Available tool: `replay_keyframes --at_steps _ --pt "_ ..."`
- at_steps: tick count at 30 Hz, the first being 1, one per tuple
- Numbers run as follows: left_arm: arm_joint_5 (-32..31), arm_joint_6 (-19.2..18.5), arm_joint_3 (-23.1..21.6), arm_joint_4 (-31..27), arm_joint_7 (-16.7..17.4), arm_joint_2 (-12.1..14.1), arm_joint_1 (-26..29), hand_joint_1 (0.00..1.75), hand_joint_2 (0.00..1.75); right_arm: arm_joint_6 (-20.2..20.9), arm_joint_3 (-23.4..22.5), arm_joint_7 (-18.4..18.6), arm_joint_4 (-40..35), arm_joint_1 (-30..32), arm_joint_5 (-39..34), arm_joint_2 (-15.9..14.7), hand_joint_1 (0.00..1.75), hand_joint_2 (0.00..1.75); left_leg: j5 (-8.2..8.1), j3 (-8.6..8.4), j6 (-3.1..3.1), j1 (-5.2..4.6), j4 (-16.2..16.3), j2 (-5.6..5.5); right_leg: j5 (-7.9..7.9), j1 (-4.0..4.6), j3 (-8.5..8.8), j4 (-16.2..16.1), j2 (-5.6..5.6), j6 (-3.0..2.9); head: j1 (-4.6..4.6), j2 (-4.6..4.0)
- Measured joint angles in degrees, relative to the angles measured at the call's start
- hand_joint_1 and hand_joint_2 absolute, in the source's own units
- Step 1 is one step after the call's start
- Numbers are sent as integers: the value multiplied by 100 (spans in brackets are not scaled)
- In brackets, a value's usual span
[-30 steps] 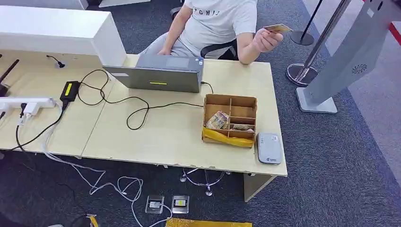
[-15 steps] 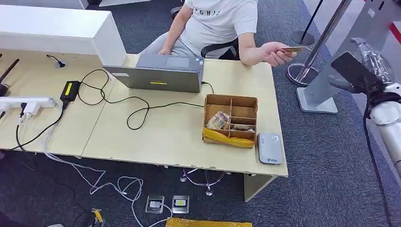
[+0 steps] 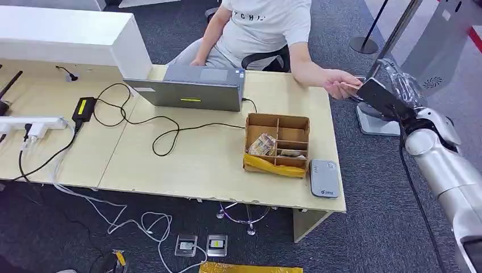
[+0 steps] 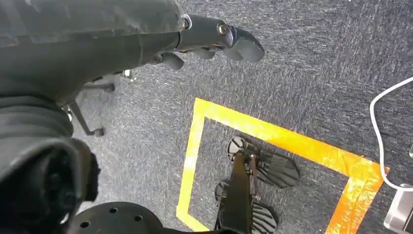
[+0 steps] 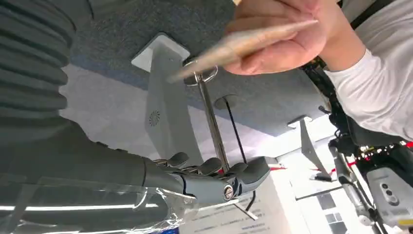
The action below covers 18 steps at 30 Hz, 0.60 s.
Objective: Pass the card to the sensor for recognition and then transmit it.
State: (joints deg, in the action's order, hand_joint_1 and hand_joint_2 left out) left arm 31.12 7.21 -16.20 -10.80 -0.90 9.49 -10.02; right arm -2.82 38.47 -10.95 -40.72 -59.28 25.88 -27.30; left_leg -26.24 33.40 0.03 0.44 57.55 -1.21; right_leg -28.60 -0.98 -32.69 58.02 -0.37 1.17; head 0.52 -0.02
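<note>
A person seated behind the desk holds out a tan card (image 3: 348, 85) past the table's far right corner. In the right wrist view the card (image 5: 243, 44) is pinched in the person's hand (image 5: 287, 44). My right hand (image 3: 381, 98) is raised just right of the card, its fingers (image 5: 214, 178) spread and a gap away from it, holding nothing. The grey card sensor (image 3: 323, 178) lies flat at the table's front right corner. My left hand (image 4: 214, 41) hangs over the carpet with nothing in it.
A cardboard divider box (image 3: 277, 143) with small items stands beside the sensor. A laptop (image 3: 190, 88), black cables and a power strip (image 3: 34, 124) occupy the desk's left and middle. A grey kiosk stand (image 3: 420, 68) and a stanchion base (image 3: 359, 88) are behind my right hand.
My right arm has come in from the right and moved down toward the card. The person has lowered the card and stretched it out to my hand.
</note>
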Motion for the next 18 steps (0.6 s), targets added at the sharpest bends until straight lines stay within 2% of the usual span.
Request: replay_keyframes --at_steps 18 --pt "15 37 -44 0 13 0 11 0 0 22 74 0 140 1 2 205 0 175 0 0 0 0 0 2 0 0 -1 0 3 0 0 0"
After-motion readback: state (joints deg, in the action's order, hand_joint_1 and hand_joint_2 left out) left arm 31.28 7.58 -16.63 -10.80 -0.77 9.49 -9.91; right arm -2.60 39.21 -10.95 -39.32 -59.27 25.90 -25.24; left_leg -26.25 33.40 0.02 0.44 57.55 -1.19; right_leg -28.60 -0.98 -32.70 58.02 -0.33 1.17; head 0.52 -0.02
